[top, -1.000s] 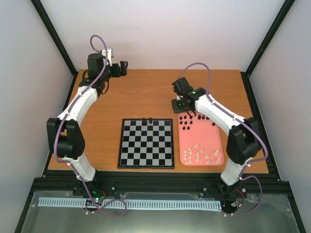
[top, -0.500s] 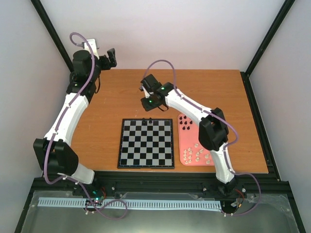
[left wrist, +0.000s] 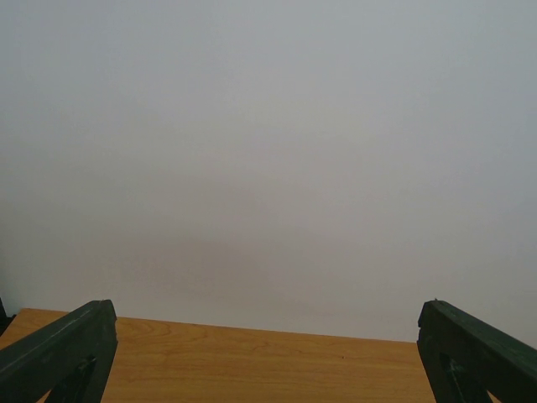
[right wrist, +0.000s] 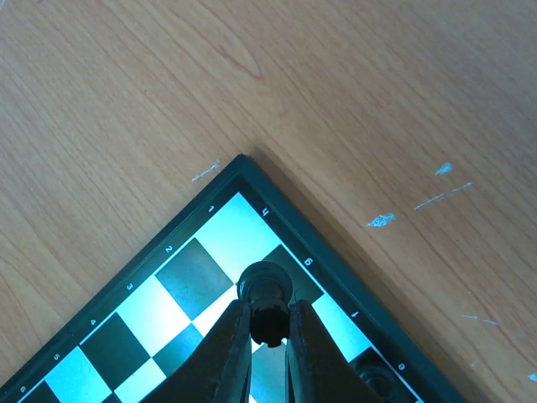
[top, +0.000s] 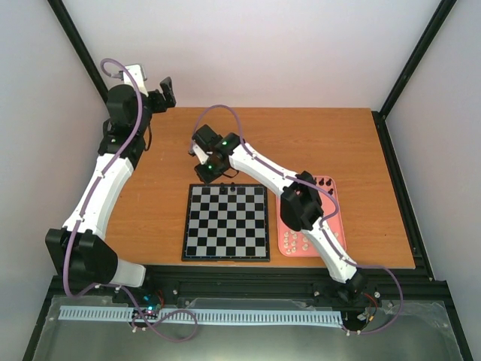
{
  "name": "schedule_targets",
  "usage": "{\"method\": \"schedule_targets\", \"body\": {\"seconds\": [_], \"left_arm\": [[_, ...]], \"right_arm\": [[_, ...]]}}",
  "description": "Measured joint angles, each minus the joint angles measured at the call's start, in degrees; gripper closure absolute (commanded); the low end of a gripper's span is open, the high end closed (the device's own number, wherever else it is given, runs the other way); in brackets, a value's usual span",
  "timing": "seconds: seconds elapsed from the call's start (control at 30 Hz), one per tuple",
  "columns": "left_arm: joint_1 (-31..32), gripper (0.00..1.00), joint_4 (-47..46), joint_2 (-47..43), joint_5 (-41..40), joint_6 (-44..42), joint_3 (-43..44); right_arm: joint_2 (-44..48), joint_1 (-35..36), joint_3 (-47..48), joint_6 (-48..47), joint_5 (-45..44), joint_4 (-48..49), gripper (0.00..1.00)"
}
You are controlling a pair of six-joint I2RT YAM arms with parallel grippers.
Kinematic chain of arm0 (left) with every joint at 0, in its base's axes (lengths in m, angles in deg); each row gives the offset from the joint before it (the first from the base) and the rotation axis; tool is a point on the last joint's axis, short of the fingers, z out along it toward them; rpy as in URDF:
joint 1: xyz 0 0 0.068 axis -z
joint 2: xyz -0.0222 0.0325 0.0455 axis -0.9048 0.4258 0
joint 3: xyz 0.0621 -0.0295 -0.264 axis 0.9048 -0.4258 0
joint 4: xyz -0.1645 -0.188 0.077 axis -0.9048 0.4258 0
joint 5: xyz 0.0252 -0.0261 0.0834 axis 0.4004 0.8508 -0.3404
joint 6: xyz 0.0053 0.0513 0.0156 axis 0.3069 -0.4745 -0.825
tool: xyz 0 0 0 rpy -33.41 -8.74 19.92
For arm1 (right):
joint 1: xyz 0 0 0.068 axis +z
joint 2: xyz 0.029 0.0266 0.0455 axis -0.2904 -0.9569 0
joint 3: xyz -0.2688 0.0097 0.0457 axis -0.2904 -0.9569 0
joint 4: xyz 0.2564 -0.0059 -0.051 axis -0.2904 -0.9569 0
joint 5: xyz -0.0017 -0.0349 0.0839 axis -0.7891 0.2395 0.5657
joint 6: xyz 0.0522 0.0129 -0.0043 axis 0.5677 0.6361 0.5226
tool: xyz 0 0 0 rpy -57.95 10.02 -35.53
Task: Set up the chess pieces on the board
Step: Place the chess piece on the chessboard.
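The board point(top: 225, 226) lies flat at mid-table, with two black chess pieces point(top: 231, 186) in its far row. My right gripper point(top: 210, 175) reaches across to the board's far-left corner. In the right wrist view the right gripper point(right wrist: 270, 326) is shut on a black rook-like piece point(right wrist: 268, 295), held just above the corner squares of the board point(right wrist: 193, 277). Another black piece point(right wrist: 373, 382) stands on the edge row nearby. My left gripper point(top: 166, 89) is raised at the back left; its fingers point(left wrist: 63, 353) stand wide apart with nothing between them.
The pink tray point(top: 335, 219) lies right of the board, half hidden under my right arm. It holds black pieces point(top: 326, 183) at its far end and cream-white pieces point(top: 293, 241) at its near end. Black frame posts rise at the back corners.
My right arm has swung left from the pink tray to the board's far-left corner, its gripper staying shut. The left arm has drawn further back and to the left.
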Motion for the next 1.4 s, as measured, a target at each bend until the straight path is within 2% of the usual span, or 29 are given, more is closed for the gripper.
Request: {"method": "schedule_targets", "body": {"seconds": [0.53,1.4], "left_arm": [[0.0,0.00,-0.7,-0.2,0.1,-0.4,-0.5],[0.0,0.00,-1.0,-0.2,0.1,-1.2,-0.6]], "right_arm": [[-3.9,1.4,4.8,-2.2,3.7,-2.4,0.86],[-7.5,2.1,6.5,-2.5,2.2,-2.8,0.86]]}}
